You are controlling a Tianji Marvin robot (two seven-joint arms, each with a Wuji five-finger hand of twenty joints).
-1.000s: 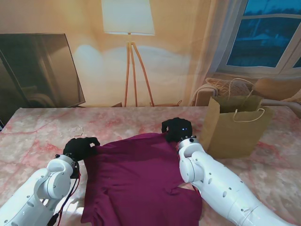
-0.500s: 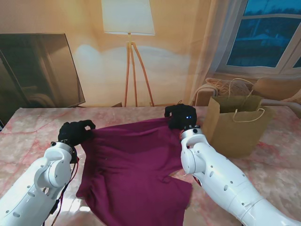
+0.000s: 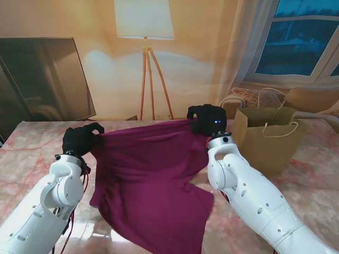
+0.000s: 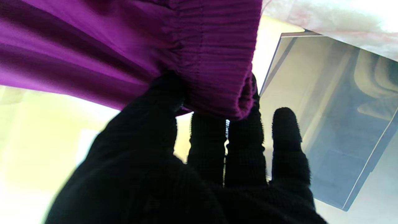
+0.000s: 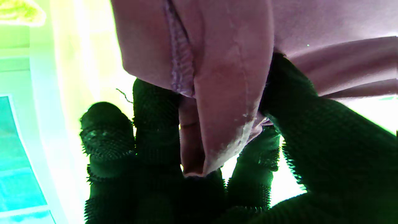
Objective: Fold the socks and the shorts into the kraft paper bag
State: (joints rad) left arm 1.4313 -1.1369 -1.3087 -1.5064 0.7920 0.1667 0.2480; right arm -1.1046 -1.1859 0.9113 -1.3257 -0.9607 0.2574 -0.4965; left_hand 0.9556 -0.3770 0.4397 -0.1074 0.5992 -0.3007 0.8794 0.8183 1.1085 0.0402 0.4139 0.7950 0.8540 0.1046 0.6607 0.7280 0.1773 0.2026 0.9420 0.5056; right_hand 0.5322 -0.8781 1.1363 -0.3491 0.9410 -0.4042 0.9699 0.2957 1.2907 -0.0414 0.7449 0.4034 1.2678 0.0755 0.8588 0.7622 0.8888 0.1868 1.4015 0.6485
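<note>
Here both black knit hands, left hand (image 3: 80, 138) and right hand (image 3: 207, 118), pinch the ribbed-waisted magenta shorts (image 3: 148, 185).

The shorts (image 3: 151, 180) hem runs past the stand view's bottom edge.

The shorts (image 3: 151, 180) are matt magenta cloth with a ribbed waistband, the bag (image 3: 265, 143) stiff brown paper, the bench (image 3: 37, 143) glossy pink marble.

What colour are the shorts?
Dark magenta-purple, plain, no pattern. The shorts show best in the stand view.
</note>
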